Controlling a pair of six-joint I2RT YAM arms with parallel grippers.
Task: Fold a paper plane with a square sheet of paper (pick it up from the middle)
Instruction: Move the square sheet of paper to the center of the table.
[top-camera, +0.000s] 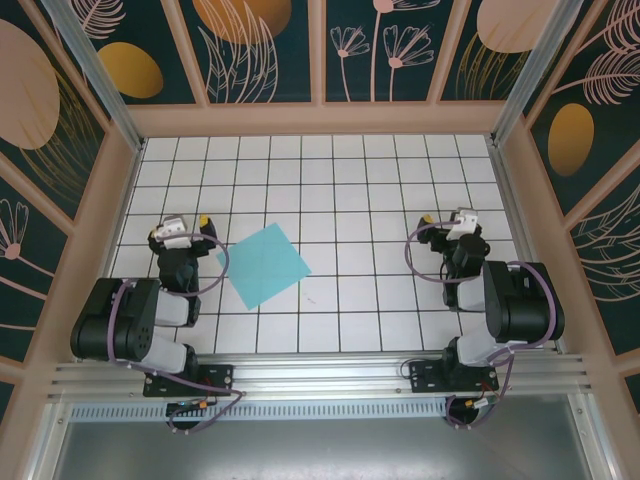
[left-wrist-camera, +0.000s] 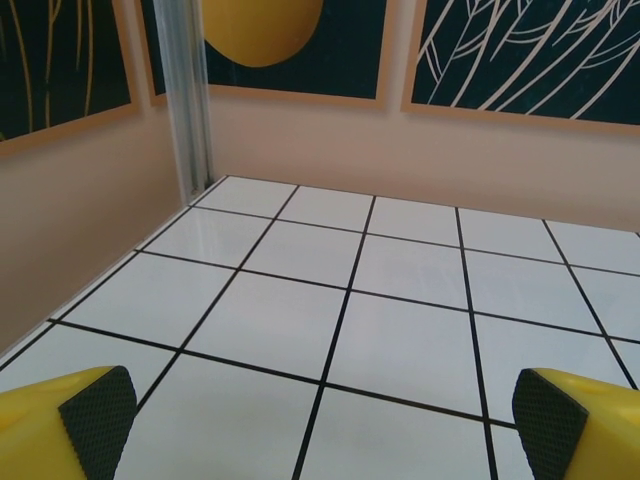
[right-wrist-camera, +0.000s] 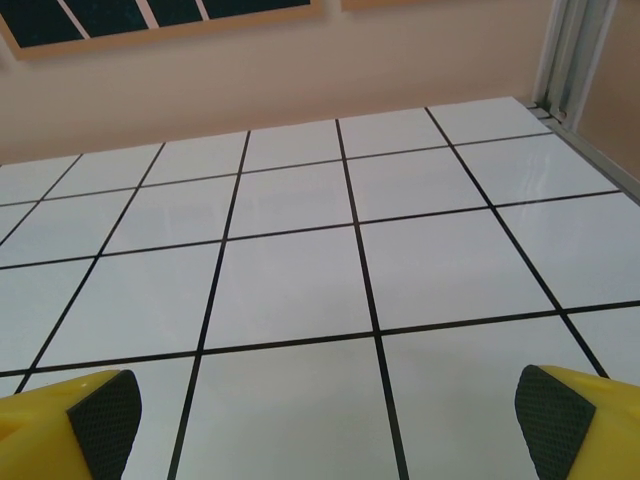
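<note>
Progress: nothing folded yet. The square sheet of paper (top-camera: 264, 265) lies flat on the tiled worktop (top-camera: 360, 200), turned corner-on like a diamond, with no crease that I can make out from above. No plane shape anywhere. By my reading the whole job is ahead: the pick-up from the middle, every fold, and the final dart.

Left hand (top-camera: 183, 226): spread wide and holding nothing. In the left wrist view the hand (left-wrist-camera: 325, 420) shows its dark pads (left-wrist-camera: 98, 420) at the two lower corners, with bare tile between them.

Right hand (top-camera: 447, 222): likewise wide open and empty. In the right wrist view the hand (right-wrist-camera: 325, 425) has its pads (right-wrist-camera: 105, 420) far apart, with only tile between them.

Position: the sheet sits left of centre, just to the right of the left hand, its left corner near that hand but apart from it, not touching. The right hand is well apart from it, across the worktop. Both hands point toward the far wall, not at the sheet. The middle of the sheet lies right of and slightly nearer than the left hand, so the left looks better placed to reach it.
</note>
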